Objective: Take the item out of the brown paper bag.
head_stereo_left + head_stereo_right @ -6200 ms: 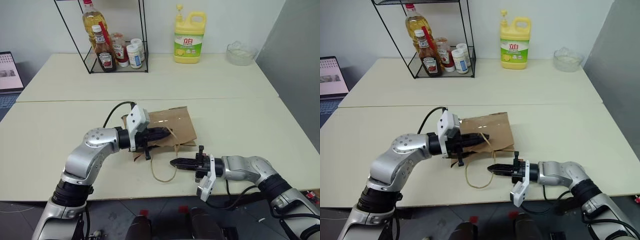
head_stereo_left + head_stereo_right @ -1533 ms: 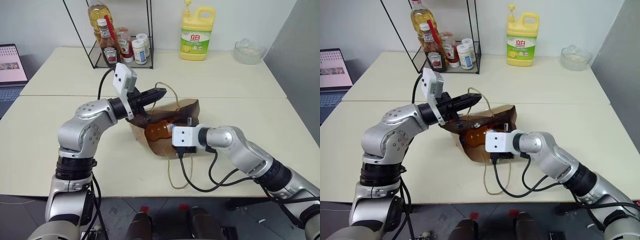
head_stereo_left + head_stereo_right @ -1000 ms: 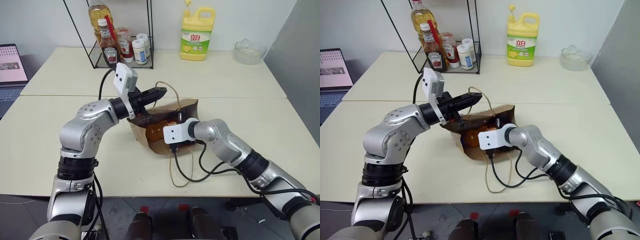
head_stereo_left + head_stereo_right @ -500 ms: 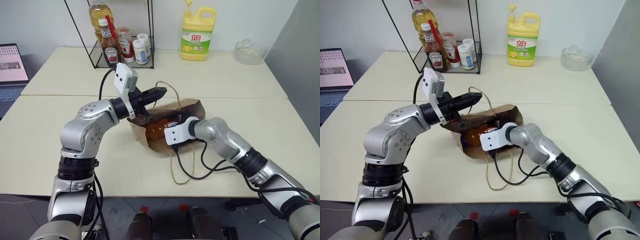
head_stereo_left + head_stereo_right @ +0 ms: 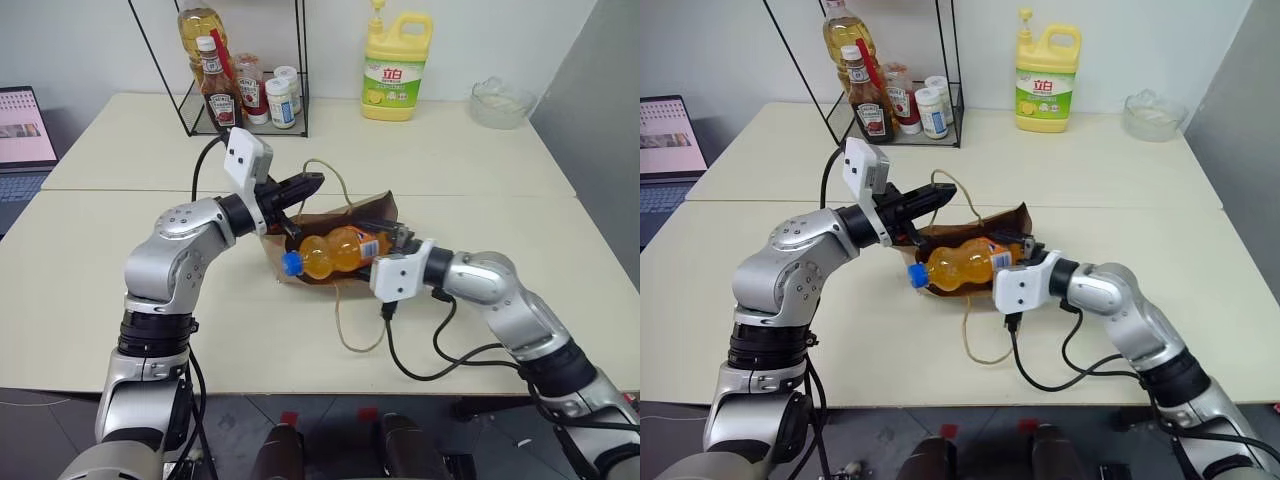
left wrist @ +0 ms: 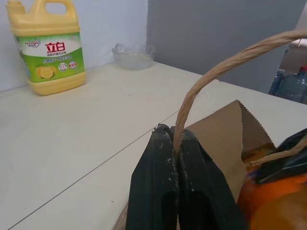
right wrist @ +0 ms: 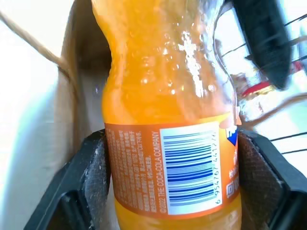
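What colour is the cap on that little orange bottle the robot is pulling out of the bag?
Blue. The cap of the bottle shows best in the left eye view.

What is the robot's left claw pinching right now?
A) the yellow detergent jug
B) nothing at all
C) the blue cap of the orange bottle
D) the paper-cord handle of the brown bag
D: the left claw is closed on the cord handle of the brown bag, while the right claw holds the orange bottle.

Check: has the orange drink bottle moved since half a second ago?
Yes. The bottle is coming out of the brown paper bag.
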{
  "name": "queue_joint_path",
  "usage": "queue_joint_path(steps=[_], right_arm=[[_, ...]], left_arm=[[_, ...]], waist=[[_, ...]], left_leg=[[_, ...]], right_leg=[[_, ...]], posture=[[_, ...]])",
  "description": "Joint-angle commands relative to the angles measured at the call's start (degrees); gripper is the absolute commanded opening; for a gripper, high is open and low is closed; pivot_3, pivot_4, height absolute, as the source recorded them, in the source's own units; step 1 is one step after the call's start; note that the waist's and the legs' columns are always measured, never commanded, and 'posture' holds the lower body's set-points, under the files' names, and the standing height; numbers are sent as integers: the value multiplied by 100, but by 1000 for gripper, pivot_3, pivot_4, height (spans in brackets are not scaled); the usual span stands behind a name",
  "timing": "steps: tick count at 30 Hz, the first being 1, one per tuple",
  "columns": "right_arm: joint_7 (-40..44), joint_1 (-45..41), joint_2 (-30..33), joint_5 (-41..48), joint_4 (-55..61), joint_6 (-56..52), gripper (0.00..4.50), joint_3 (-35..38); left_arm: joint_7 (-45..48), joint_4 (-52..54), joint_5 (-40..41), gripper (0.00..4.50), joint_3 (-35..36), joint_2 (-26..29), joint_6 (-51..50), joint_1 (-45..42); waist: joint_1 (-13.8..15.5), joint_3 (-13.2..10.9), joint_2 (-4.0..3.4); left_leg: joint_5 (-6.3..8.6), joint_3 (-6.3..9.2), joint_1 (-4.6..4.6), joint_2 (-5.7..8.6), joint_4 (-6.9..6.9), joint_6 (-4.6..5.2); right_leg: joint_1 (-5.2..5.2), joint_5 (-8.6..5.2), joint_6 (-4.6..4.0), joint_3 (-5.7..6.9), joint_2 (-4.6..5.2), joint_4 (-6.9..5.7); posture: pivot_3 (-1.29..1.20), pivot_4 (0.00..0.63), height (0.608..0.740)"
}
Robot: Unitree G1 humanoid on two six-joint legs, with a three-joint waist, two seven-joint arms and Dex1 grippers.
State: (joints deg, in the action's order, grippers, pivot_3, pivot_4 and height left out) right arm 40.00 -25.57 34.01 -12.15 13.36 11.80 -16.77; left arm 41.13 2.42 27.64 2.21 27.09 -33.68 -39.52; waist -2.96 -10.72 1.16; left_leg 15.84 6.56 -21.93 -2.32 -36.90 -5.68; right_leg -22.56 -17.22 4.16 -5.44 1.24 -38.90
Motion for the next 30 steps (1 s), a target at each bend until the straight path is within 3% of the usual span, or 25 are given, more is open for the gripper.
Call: queue_joint_path(steps=[1, 7, 11, 16, 27, 28, 30], right_arm=[[-54, 335, 136, 820, 722, 126, 3214, 853], [-969, 780, -44, 1121, 1377, -1006, 3214, 2395], [-1225, 573, 85, 848, 1158, -2030, 3214, 2739], [-392, 267, 1008, 457, -10, -3567, 3214, 2087], [1364, -516, 1618, 971, -876, -4534, 3214, 1080], [1379, -540, 1618, 932, -945, -4508, 3774, 1010], [1361, -575, 1630, 800, -1079, -4347, 4250, 875]], left_arm=[[54, 56, -50, 0, 27, 15, 152, -111], [81, 102, -60, 0, 65, 42, 158, -44], [72, 122, -60, 0, 49, 11, 154, -30], [93, 22, -103, 0, 2, -51, 199, -133], [95, 71, -123, 0, -2, -95, 201, -109], [86, 84, -122, 0, 4, -91, 196, -104], [70, 114, -116, 0, 22, -78, 184, -85]], waist=[[0, -1, 1], [1, -1, 1], [3, -1, 1], [-2, -3, -2], [-33, -26, -41], [-31, -26, -41], [-30, -26, -41]], left_leg=[[0, 0, 0, 0, 0, 0], [0, -1, 2, 1, -3, 0], [0, -1, 4, 1, -3, 0], [3, -6, 7, 2, -2, 6], [9, -15, 1, 3, -2, 17], [10, -14, 1, 3, -2, 18], [9, -14, 0, 4, -3, 18]], right_leg=[[1, 0, 0, -1, 0, 1], [1, 0, 0, -4, -1, -4], [3, 0, 0, -5, -1, -5], [3, 0, 0, -9, -2, -3], [-7, 0, 0, -15, 1, -2], [-6, 0, 0, -14, 1, -1], [-5, 0, 0, -14, 2, 0]], posture=[[0, 150, 740], [0, 150, 740], [0, 150, 740], [0, 150, 740], [0, 150, 740], [0, 150, 740], [0, 150, 740]])
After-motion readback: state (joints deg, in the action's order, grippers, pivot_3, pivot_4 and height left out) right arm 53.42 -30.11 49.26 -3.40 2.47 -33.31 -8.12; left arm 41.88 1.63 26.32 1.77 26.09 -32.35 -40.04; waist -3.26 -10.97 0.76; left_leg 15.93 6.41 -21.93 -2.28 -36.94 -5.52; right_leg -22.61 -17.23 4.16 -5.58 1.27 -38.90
